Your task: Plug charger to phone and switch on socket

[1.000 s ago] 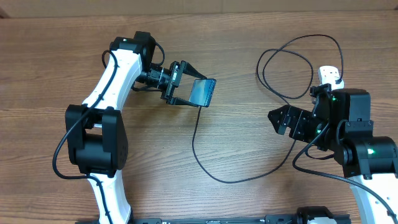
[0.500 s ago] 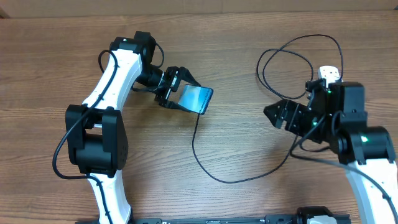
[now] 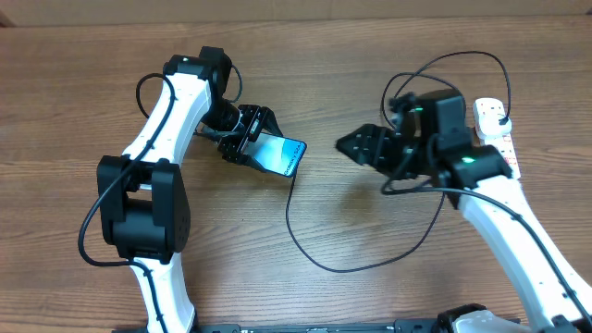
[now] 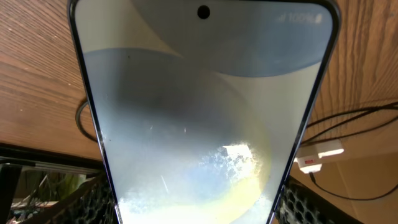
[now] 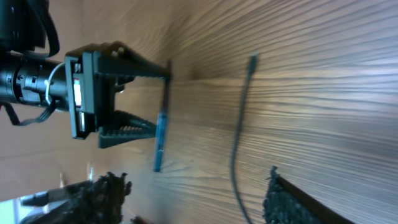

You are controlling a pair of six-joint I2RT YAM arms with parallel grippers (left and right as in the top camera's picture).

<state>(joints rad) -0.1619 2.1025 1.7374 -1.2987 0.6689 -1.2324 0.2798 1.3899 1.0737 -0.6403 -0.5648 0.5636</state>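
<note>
Brown wood-grain surface (image 3: 370, 296) fills the overhead view, with one arm on each side. On the left, the left arm (image 3: 171, 102) rises from its base at the near edge, bends at the far side and turns its wrist right and slightly toward the near edge. The left gripper (image 3: 254, 143) is clamped on the phone (image 3: 282, 154), one finger on each long side at the end nearest the wrist. The phone's long axis runs left to right, slanting a little nearer at its free end, which points at the other arm; its lit screen tilts upward. Just below that free end lies the small tip of the charger (image 3: 289, 217), whose thin black cable curves across the middle of the surface and loops at the far right. The right gripper (image 3: 344, 145) points left toward the phone, well apart from it, its fingers (image 5: 286, 199) spread with nothing between them. Behind the right arm (image 3: 499, 213), the white socket (image 3: 490, 113) lies partly hidden.
</note>
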